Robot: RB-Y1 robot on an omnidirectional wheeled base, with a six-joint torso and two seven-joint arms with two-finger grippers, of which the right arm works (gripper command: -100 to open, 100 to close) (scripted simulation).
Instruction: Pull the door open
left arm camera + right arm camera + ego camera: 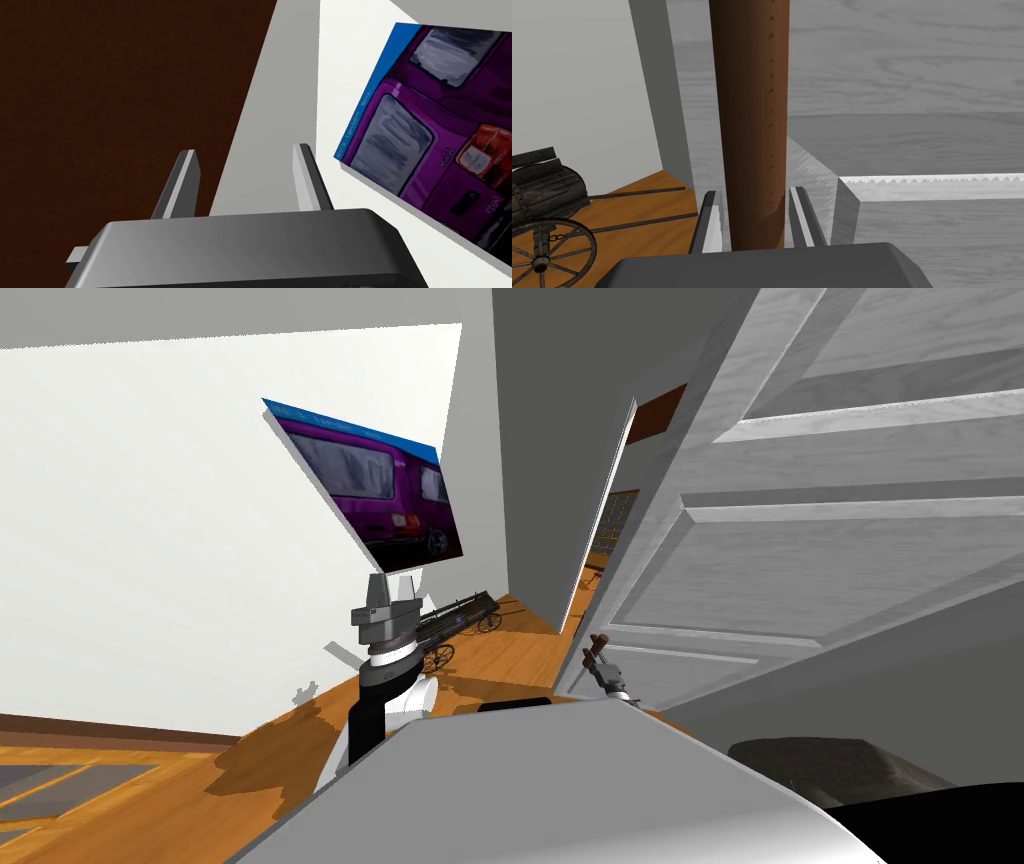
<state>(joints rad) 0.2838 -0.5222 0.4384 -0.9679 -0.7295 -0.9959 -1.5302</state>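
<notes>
A grey panelled door [800, 548] stands partly open on my right, its free edge toward the gap [600, 538]. Its brown handle [752, 125] runs as a long bar between the fingers of my right gripper [753, 220], which is shut on it. In the head view that right gripper [603, 660] sits low against the door's face, with the brown handle [598, 642] at its tip. My left gripper [245, 175] is open and holds nothing; the left gripper [385, 588] is raised near the wall picture.
A purple van picture [375, 483] hangs on the white wall at left. A dark wooden cart with spoked wheels [460, 623] stands on the orange floor [500, 658] by the grey wall corner [520, 488]. Through the gap another room's floor shows.
</notes>
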